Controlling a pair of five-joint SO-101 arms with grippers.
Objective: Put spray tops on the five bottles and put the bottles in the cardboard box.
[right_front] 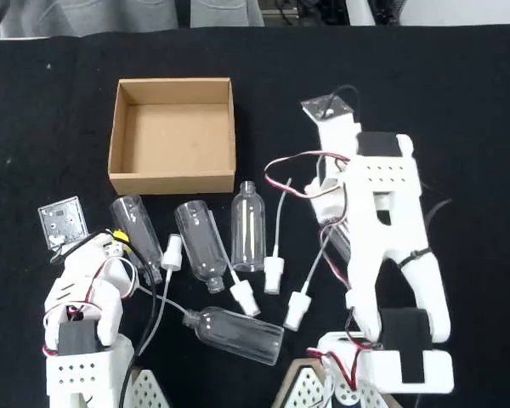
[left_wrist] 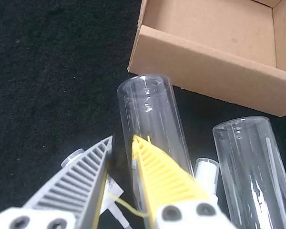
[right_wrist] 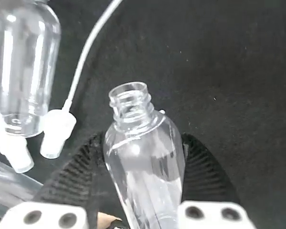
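Observation:
My right gripper [right_wrist: 145, 164] is shut on a clear bottle [right_wrist: 143, 157] whose threaded neck is bare; black fingers [right_wrist: 88, 169] press both its sides. In the high view that arm [right_front: 382, 229] stands right of centre. Three uncapped bottles [right_front: 136, 231] [right_front: 200, 242] [right_front: 248, 225] lie in a row below the cardboard box [right_front: 174, 183], and another bottle [right_front: 238, 333] lies nearer the front. My left gripper [left_wrist: 122, 139] sits by the leftmost bottle's base [left_wrist: 148, 109], its grey and yellow fingers nearly closed. Several spray tops [right_front: 172, 253] [right_front: 245, 296] [right_front: 274, 274] [right_front: 297, 310] lie loose.
The cardboard box [left_wrist: 205, 67] has nothing inside and stands open-topped at the back left. The spray tops' thin dip tubes trail across the black cloth between the bottles. A small square plate [right_front: 62, 223] lies left of the bottles.

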